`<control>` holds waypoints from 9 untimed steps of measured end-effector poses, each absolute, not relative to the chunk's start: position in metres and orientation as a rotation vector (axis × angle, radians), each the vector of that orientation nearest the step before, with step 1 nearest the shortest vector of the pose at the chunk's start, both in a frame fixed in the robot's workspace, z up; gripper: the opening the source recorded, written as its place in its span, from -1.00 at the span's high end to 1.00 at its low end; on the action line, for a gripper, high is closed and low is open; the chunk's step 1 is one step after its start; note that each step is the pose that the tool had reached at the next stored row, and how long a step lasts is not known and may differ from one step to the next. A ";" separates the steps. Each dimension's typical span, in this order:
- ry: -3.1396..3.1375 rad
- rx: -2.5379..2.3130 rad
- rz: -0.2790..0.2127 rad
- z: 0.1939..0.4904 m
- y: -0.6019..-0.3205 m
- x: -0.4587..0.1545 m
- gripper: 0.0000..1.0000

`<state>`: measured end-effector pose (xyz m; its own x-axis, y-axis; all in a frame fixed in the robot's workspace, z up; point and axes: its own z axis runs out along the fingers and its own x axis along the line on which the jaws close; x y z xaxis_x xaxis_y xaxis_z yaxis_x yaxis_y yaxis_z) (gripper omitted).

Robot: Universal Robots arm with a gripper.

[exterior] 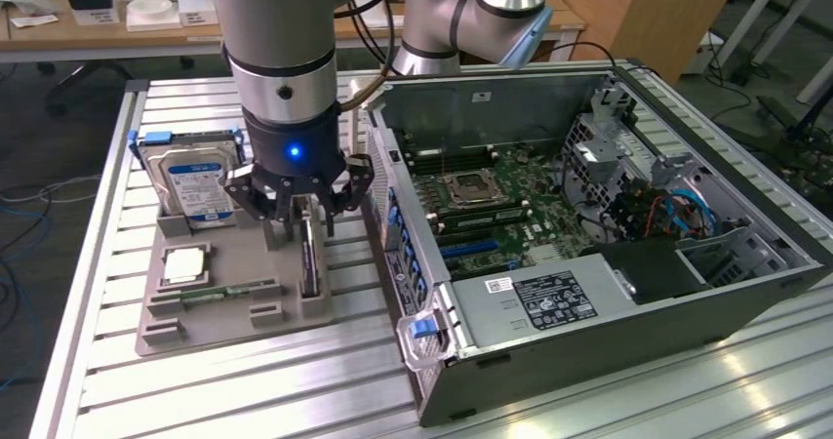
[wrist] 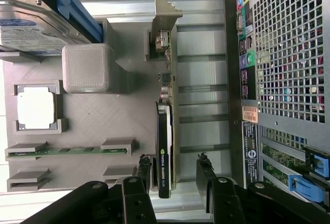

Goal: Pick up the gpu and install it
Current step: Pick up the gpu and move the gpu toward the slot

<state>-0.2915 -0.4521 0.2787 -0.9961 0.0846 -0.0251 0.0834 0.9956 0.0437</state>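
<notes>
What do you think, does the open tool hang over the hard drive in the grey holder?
No: the open tool hangs over the gpu in the grey holder, not the hard drive. The wrist view shows it.

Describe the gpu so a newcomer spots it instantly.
Beside the open computer case lies a grey parts tray. On the tray's edge nearest the case, between the fingers of the open gripper, the gpu stands on its long edge: a thin dark card, unlike the blue-labelled hard drive and green memory stick.
</notes>
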 end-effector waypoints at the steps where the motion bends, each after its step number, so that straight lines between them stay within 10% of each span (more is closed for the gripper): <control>1: 3.111 0.131 0.066 0.279 -0.452 -0.292 0.02; 9: 3.111 0.131 0.066 0.276 -0.452 -0.292 0.02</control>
